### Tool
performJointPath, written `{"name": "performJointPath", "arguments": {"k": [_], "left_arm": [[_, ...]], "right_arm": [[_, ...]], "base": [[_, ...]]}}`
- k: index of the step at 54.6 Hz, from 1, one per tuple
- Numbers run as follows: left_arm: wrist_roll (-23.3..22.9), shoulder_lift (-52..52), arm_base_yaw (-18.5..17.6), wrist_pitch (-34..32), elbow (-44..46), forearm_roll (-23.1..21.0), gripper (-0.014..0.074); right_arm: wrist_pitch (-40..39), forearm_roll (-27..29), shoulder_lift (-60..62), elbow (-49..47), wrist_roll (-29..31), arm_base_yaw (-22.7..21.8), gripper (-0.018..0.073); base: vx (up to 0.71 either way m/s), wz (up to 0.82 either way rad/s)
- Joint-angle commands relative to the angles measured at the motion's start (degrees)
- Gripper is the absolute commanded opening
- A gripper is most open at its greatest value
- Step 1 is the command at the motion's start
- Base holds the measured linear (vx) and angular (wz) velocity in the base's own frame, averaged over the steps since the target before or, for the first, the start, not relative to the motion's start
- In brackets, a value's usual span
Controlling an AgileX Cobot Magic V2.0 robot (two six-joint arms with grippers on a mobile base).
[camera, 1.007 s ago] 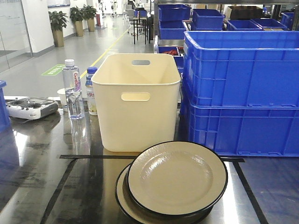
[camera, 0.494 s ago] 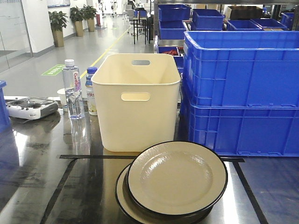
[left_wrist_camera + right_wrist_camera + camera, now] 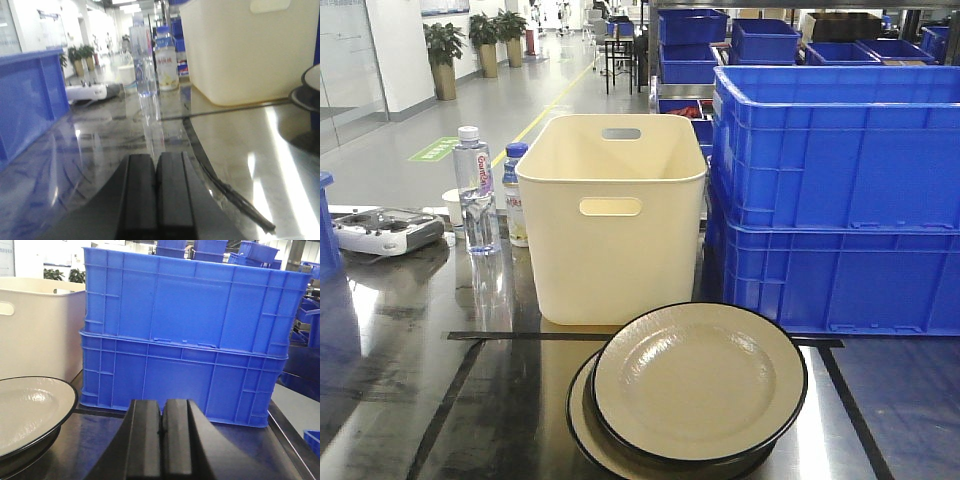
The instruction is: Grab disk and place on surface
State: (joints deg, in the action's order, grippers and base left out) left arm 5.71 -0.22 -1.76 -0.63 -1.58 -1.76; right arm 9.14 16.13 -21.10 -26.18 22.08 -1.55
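Observation:
A cream disk with a black rim lies tilted on top of a second one, low in the front view, on the dark glossy surface crossed by black tape. The right wrist view shows the top disk at its left edge, left of my right gripper, which is shut and empty. My left gripper is shut too, with nothing in it, low over the surface; a sliver of disk shows far to its right. Neither gripper appears in the front view.
A cream bin stands behind the disks. Two stacked blue crates fill the right side. Two bottles and a grey remote controller sit at the back left. A blue box stands left of the left gripper.

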Motion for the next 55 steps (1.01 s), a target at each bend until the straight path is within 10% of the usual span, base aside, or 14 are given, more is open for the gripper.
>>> {"name": "performJointPath", "arguments": {"k": [1, 55], "left_arm": [[-0.44, -0.80, -0.31, -4.63, -1.43, 0.28, 0.0000], [-0.44, -0.74, -0.31, -3.46, -1.43, 0.28, 0.0001]], "right_arm": [[-5.08, 0.16, -0.44, -1.63, 0.24, 0.07, -0.0009], [-2.33, -4.69, 0.20, -0.91, -3.14, -0.58, -0.0009]], "base": [[0.00, 0.00], [0.00, 0.00]]}}
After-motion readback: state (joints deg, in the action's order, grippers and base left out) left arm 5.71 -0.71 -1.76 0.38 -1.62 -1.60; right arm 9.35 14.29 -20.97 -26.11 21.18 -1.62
